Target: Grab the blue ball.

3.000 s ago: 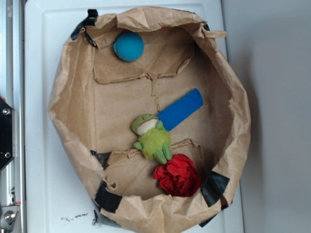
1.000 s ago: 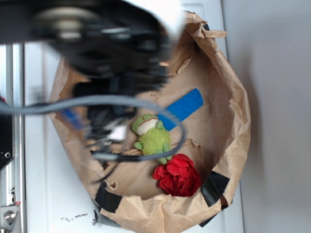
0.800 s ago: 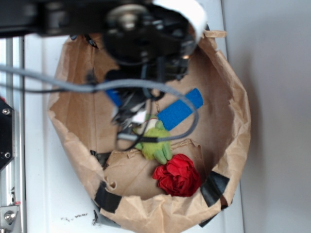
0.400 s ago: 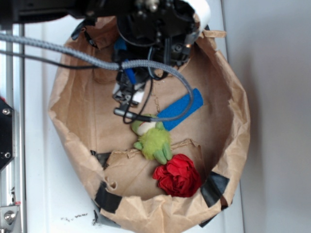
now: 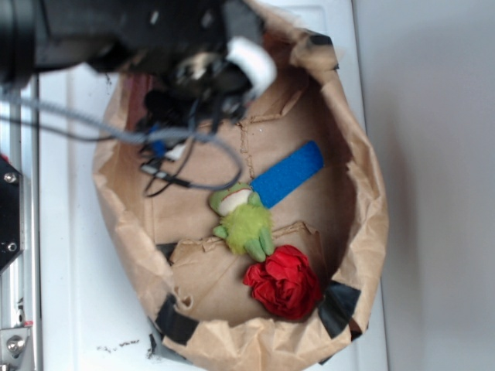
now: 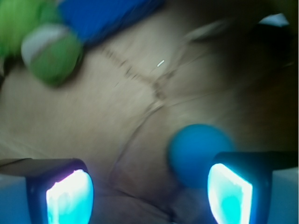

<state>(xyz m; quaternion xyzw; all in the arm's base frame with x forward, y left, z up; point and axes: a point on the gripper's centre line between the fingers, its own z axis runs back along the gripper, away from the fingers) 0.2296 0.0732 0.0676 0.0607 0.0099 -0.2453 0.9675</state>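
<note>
A crumpled brown paper bag [image 5: 363,232], rolled down into a shallow basin, sits on a white table [image 5: 69,294], and its raised rim walls in the floor on every side. The dark arm [image 5: 116,35] reaches in over the bag's far left corner, with loose cables [image 5: 186,166] hanging below it, so that corner is crowded, while the middle of the bag floor holds a plush frog and a blue strip. There the green plush frog [image 5: 244,220] touches the end of the flat blue strip [image 5: 288,173], and a red cloth flower [image 5: 284,281] lies just beside the frog's feet. In the wrist view the gripper [image 6: 149,193] stands open, its two fingers [image 6: 70,196] spread wide and glowing pale blue. The blue ball [image 6: 198,149] rests on the paper just inside the right-hand finger, off centre in the gap; it is round, evenly teal-blue and blurred. In the exterior view the arm hides it.
</note>
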